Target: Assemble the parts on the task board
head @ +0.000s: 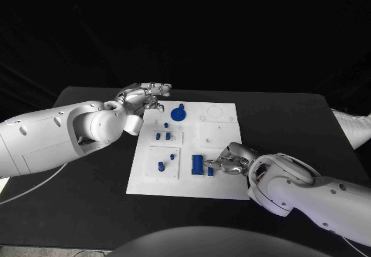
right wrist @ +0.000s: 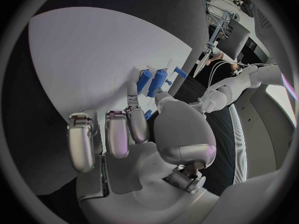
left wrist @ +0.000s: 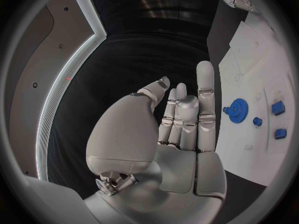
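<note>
The white task board [head: 220, 184] lies in the middle of the black table. A blue gear [head: 178, 114] sits near its far edge, and it also appears in the left wrist view as the gear [left wrist: 238, 107]. My left hand [head: 147, 95] hovers at the board's far left corner beside the gear, its fingers [left wrist: 206, 92] stretched out and holding nothing. My right hand [head: 228, 159] hovers over the board's near part, its fingertips [right wrist: 132, 90] above two flat-lying blue cylinders [right wrist: 151, 80]. A small blue piece [right wrist: 147, 115] shows between thumb and finger; whether it is pinched is unclear.
Small blue pegs [head: 162, 136] stand in the board's left middle, and two more blue parts [head: 161, 166] lie nearer. A long blue cylinder [head: 198, 163] and a short one [head: 210, 171] lie just left of my right hand. Black table [head: 294, 118] surrounds the board.
</note>
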You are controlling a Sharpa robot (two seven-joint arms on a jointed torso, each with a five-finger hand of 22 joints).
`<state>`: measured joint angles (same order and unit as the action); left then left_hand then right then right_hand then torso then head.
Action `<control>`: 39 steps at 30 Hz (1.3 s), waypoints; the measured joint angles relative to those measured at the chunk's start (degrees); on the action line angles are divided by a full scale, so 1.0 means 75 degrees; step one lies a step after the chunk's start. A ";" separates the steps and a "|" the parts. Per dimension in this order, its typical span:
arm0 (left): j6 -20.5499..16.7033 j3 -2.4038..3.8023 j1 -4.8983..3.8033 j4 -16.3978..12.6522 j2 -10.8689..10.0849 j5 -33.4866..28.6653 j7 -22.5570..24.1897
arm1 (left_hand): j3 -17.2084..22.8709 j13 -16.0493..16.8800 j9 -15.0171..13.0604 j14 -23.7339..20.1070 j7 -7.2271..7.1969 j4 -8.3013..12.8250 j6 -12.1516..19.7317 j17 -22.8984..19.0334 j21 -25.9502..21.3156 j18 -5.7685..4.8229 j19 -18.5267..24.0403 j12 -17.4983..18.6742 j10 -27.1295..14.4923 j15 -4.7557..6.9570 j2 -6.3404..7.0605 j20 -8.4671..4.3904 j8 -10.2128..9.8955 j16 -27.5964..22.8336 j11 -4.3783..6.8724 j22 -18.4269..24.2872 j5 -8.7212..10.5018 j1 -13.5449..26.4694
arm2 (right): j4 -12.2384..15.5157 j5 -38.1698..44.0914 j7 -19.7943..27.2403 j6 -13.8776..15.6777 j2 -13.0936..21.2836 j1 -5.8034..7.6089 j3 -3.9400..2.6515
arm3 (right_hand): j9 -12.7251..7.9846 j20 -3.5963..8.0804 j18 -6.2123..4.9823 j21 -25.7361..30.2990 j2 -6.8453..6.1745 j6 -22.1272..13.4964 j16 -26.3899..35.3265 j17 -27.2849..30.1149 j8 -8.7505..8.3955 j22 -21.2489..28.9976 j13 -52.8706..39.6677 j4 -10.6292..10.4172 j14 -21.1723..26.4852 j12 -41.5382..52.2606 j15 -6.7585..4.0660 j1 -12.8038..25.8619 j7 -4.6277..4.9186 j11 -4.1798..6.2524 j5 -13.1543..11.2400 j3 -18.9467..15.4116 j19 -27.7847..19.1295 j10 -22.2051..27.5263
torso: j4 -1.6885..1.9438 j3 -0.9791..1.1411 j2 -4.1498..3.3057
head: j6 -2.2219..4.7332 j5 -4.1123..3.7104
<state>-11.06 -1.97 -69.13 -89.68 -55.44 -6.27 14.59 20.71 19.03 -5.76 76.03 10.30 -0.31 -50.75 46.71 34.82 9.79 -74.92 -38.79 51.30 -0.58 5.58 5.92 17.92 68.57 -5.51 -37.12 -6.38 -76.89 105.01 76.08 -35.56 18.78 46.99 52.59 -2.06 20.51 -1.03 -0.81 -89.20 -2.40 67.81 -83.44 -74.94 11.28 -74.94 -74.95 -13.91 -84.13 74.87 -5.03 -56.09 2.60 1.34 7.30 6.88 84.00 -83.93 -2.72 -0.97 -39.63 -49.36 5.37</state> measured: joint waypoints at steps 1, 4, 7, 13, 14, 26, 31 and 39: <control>0.0000 0.0000 0.0000 0.0000 0.0000 0.0001 0.0000 | 0.0000 0.0000 0.0000 0.0000 0.0000 0.0000 0.0000 0.0000 0.0000 0.0000 0.0000 0.0000 0.0000 0.0000 0.0000 0.0000 0.0000 -0.0001 0.0000 0.0000 0.0000 0.0000 | 0.0000 0.0001 0.0001 0.0000 0.0001 0.0000 0.0000 | 0.0000 0.0000 0.0000 0.0000 0.0000 0.0000 0.0000 0.0000 0.0000 0.0000 0.0000 -0.0008 0.0000 0.0000 0.0000 0.0000 0.0000 0.0000 0.0000 -0.0039 0.0000 0.0000 | 0.0000 0.0000 0.0000 | 0.0000 0.0000; 0.0000 0.0000 0.0000 -0.0001 -0.0001 0.0002 0.0000 | 0.0000 0.0000 0.0000 0.0000 0.0000 0.0000 0.0000 0.0000 0.0000 0.0000 0.0000 0.0000 0.0000 0.0000 0.0000 0.0000 0.0000 -0.0001 0.0000 0.0000 0.0000 0.0000 | 0.0004 0.0002 0.0004 0.0000 0.0006 -0.0001 0.0000 | 0.0000 0.0000 0.0000 0.0000 0.0002 0.0000 0.0000 0.0001 0.0023 0.0000 0.0000 -0.0044 0.0000 0.0000 0.0000 -0.0002 0.0000 0.0000 0.0000 -0.0107 0.0000 0.0000 | 0.0000 0.0000 0.0000 | -0.0001 -0.0001; 0.0000 0.0000 0.0000 -0.0001 -0.0001 0.0003 0.0000 | 0.0000 0.0000 0.0000 0.0000 0.0000 0.0000 0.0000 0.0000 0.0000 0.0001 0.0000 0.0000 0.0000 0.0000 0.0000 0.0000 0.0000 -0.0002 0.0000 0.0000 0.0000 0.0000 | 0.0012 0.0004 0.0011 0.0000 0.0017 -0.0002 0.0000 | 0.0008 0.0000 0.0000 0.0000 0.0122 0.0000 0.0000 0.0001 0.0031 0.0001 0.0001 -0.0045 0.0000 0.0000 0.0000 -0.0122 0.0000 0.0000 0.0000 -0.0213 0.0000 0.0000 | 0.0001 0.0001 -0.0001 | -0.0001 -0.0002; 0.0000 0.0000 0.0000 0.0002 -0.0001 0.0005 0.0000 | 0.0000 0.0001 -0.0006 0.0001 0.0000 0.0000 0.0000 0.0000 0.0000 0.0000 0.0000 0.0000 0.0000 -0.0001 0.0000 0.0000 0.0000 -0.0002 0.0000 0.0000 0.0000 0.0000 | 0.0079 0.0005 0.0087 -0.0002 0.0125 -0.0002 0.0000 | 0.0019 0.0000 0.0000 0.0000 0.0124 -0.0046 0.0000 0.0001 0.0089 0.0001 0.0001 0.0271 0.0000 -0.0034 0.0000 -0.0870 -0.0020 0.0000 0.0078 -0.0429 0.0000 0.0001 | 0.0001 0.0001 0.0000 | 0.0012 -0.0011; 0.0000 0.0000 0.0000 0.0002 -0.0001 0.0005 0.0000 | 0.0000 0.0000 -0.0006 0.0003 0.0000 0.0000 0.0000 0.0000 0.0000 0.0001 0.0000 0.0000 0.0000 -0.0003 0.0000 0.0000 0.0000 -0.0002 0.0000 0.0000 0.0000 0.0000 | 0.0089 0.0004 0.0114 -0.0006 0.0154 -0.0002 0.0000 | 0.0019 0.0000 0.0000 0.0000 0.0090 -0.0081 0.0000 0.0001 0.0089 0.0001 0.0000 0.0374 0.0001 -0.0078 0.0000 -0.1020 -0.0004 0.0000 0.0041 -0.0453 0.0000 0.0001 | 0.0000 0.0002 0.0000 | 0.0015 -0.0012; 0.0002 0.0000 0.0000 0.0023 -0.0010 0.0020 0.0000 | 0.0000 0.0001 -0.0004 0.0005 -0.0001 0.0000 0.0000 0.0001 0.0000 0.0000 0.0000 0.0000 0.0000 -0.0005 0.0000 0.0000 -0.0001 -0.0001 0.0000 0.0000 0.0000 0.0000 | 0.0132 -0.0016 0.0445 -0.0094 0.0305 -0.0005 0.0000 | 0.0018 -0.0001 0.0000 0.0000 0.0082 -0.0103 0.0000 0.0002 0.0089 0.0003 -0.0009 0.0520 0.0001 -0.0152 0.0001 -0.1327 0.0018 0.0000 -0.0266 -0.0702 0.0000 0.0001 | -0.0007 0.0006 0.0004 | 0.0061 -0.0029; 0.0002 0.0000 0.0000 0.0046 -0.0007 0.0048 0.0000 | 0.0000 0.0002 -0.0004 0.0005 0.0000 0.0000 0.0000 0.0001 0.0000 0.0000 0.0000 0.0000 0.0000 -0.0005 0.0000 0.0000 -0.0001 -0.0002 0.0000 0.0000 0.0000 0.0000 | 0.0100 -0.0016 0.0511 -0.0121 0.0314 -0.0006 0.0000 | 0.0018 -0.0001 0.0000 0.0000 0.0181 -0.0103 0.0000 0.0003 0.0089 0.0003 -0.0010 0.0460 0.0001 -0.0151 0.0001 -0.1228 0.0018 0.0000 -0.0266 -0.0763 0.0000 0.0001 | -0.0004 0.0007 0.0001 | 0.0075 -0.0045; 0.0004 0.0000 0.0000 0.0055 -0.0004 0.0077 -0.0009 | 0.0000 0.0002 -0.0004 0.0005 0.0000 0.0000 -0.0001 0.0002 0.0000 0.0000 0.0005 0.0000 0.0000 -0.0005 0.0000 0.0005 0.0007 -0.0001 0.0000 0.0000 0.0000 0.0000 | 0.0075 -0.0016 0.0538 -0.0276 0.0336 -0.0008 0.0000 | 0.0017 -0.0001 0.0000 0.0000 0.0212 -0.0103 0.0000 0.0003 0.0089 0.0004 -0.0010 0.0465 0.0001 -0.0151 0.0001 -0.1259 0.0018 0.0000 -0.0266 -0.0802 0.0000 0.0000 | -0.0001 0.0006 -0.0005 | 0.0062 -0.0051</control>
<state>-11.03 -1.97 -69.12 -89.26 -55.46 -5.69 14.53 20.71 19.04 -5.79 76.07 10.30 -0.31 -50.76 46.73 34.82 9.79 -74.88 -38.79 51.30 -0.62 5.58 5.95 17.98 68.56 -5.51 -37.12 -6.37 -76.89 105.57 75.96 -31.52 16.71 49.50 52.53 -2.06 20.64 -1.03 -0.81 -89.20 -0.82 67.04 -83.43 -74.92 11.95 -74.91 -75.02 -10.42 -84.13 73.74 -5.02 -65.53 2.74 1.34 5.31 0.86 84.00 -83.93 -2.73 -0.93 -39.67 -48.89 4.98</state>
